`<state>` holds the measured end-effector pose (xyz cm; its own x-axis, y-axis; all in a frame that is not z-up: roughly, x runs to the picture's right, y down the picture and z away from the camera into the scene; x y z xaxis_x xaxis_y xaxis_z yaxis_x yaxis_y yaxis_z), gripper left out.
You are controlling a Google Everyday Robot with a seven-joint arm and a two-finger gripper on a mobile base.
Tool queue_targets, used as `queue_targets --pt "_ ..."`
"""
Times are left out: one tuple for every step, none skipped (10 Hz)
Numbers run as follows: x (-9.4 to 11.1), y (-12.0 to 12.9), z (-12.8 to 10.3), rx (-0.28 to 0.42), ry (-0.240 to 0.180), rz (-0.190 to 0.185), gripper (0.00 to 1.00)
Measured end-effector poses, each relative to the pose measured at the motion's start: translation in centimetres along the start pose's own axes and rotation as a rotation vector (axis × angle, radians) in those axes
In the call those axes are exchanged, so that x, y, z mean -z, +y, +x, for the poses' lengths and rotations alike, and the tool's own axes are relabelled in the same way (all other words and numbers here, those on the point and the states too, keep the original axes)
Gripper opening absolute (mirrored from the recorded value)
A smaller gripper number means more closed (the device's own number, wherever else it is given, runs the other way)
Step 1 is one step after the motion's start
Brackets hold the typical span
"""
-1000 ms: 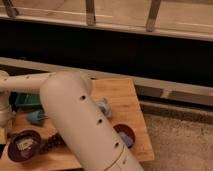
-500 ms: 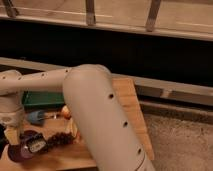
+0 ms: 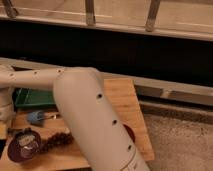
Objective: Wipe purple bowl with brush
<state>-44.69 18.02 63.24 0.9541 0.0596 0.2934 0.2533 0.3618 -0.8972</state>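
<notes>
While looking toward the front-left corner of the wooden surface (image 3: 120, 97), find the purple bowl (image 3: 19, 151) there, with the brush (image 3: 27, 141) inside; spot the gripper (image 3: 11, 131) just above its rim, at the left edge; cannot tell its grip; note a bumpy brown cluster (image 3: 57, 141) just beside.

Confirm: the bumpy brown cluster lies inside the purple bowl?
No. The camera view shows the bumpy brown cluster lying on the table beside the purple bowl, not inside it. The gripper is at the picture's left edge, just above the bowl.
</notes>
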Motion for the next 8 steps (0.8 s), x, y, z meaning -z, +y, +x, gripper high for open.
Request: queue_targets --pt "-0.4 -0.7 -1.4 0.007 -0.001 -0.014 0.0" --pt "-0.6 -1.3 -2.3 0.003 -0.004 -0.025 0.0" --pt "-0.8 -1.7 -2.6 -0.006 -0.008 -0.032 0.0" --pt "-0.8 -1.8 -2.5 -0.021 -0.013 -0.036 0.0" --pt "-0.7 -1.9 -2.3 -0.025 -0.014 -0.035 0.0" --pt "-0.7 -1.9 -2.3 -0.025 -0.014 -0.036 0.0" --pt "-0.8 -1.8 -2.5 -0.023 -0.013 -0.036 0.0" --pt "-0.8 -1.8 -2.5 -0.024 -0.014 -0.036 0.0"
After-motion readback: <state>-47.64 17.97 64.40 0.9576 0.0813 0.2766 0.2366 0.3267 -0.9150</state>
